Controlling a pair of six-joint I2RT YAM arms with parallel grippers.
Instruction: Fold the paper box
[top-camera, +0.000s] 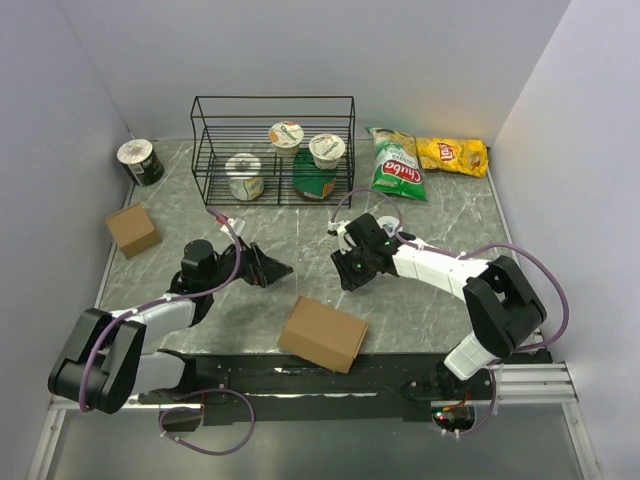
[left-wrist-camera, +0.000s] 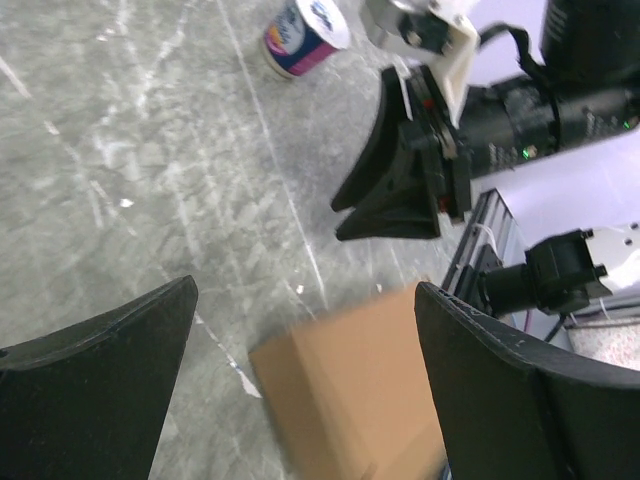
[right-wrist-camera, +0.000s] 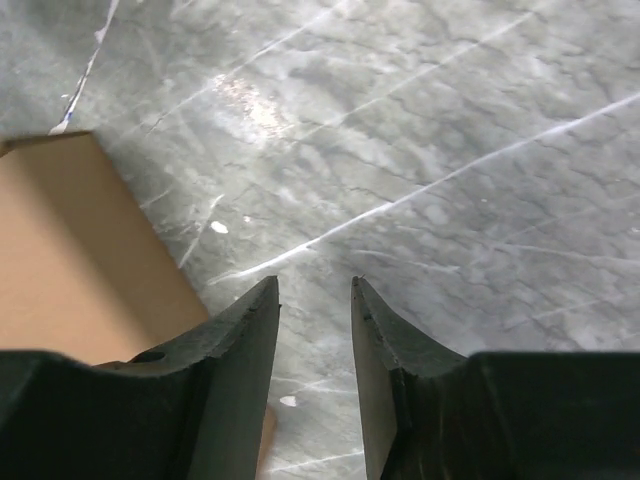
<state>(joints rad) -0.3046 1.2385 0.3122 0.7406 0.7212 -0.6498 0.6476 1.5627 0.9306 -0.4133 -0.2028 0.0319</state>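
The paper box (top-camera: 323, 334) is a plain brown oblong carton lying near the table's front edge, between the two arms. My left gripper (top-camera: 274, 268) hovers to its upper left with the jaws wide open and nothing between them. In the left wrist view the carton (left-wrist-camera: 350, 390) shows blurred below my open left gripper (left-wrist-camera: 305, 290). My right gripper (top-camera: 346, 272) hangs above and right of the carton, jaws partly apart and empty. In the right wrist view the carton (right-wrist-camera: 70, 260) lies to the left of my right gripper (right-wrist-camera: 315, 285), which has only bare marble between its fingers.
A smaller cube-like cardboard box (top-camera: 132, 229) sits at the left. A black wire rack (top-camera: 272, 148) holding several cups stands at the back. Beside it lie a green chip bag (top-camera: 396, 165) and a yellow one (top-camera: 452, 155). A dark can (top-camera: 140, 161) stands back left.
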